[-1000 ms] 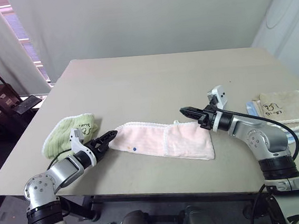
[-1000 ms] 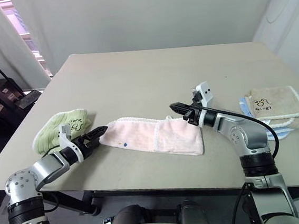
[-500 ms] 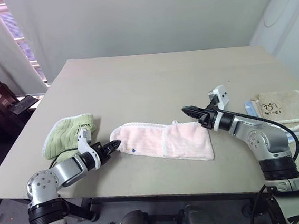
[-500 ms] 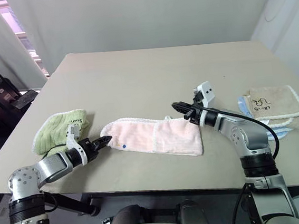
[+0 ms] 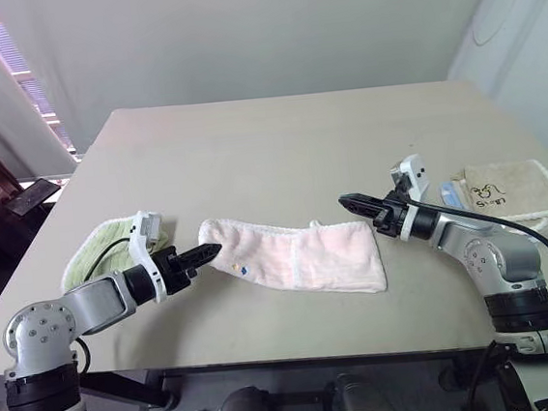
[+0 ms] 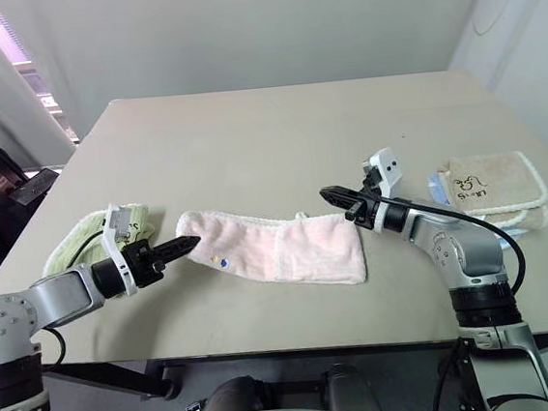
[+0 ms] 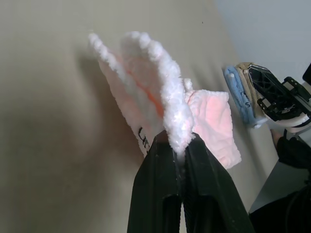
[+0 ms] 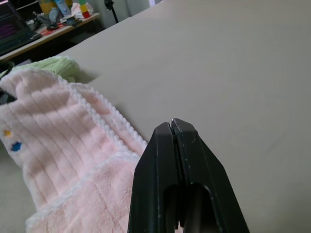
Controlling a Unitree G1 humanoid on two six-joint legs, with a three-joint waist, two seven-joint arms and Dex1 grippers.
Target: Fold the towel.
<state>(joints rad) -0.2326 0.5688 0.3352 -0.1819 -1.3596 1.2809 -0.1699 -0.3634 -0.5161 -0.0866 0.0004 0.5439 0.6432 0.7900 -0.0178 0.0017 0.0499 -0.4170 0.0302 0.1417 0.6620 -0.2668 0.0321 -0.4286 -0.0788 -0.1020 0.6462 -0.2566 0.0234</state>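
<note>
On a beige table [image 5: 277,137], the pale pink towel [image 5: 303,256] lies stretched left to right near the front edge, between the robot's two arms. The left gripper [image 5: 208,254] is clamped on the towel's left end, its black fingers [image 7: 165,165] pinching the white trim so that this corner stands lifted off the tabletop; small blue and yellow marks show just beside the pinched corner. The right gripper [image 5: 348,201] hovers above the towel's far right corner with its fingers pressed together and nothing between them. A lime-green towel [image 5: 90,257] lies at the left edge of the table, behind the left arm. On the far right rests a beige cream-edged towel [image 5: 510,188] with dark embroidery, stacked on a blue cloth [image 5: 447,192].
</note>
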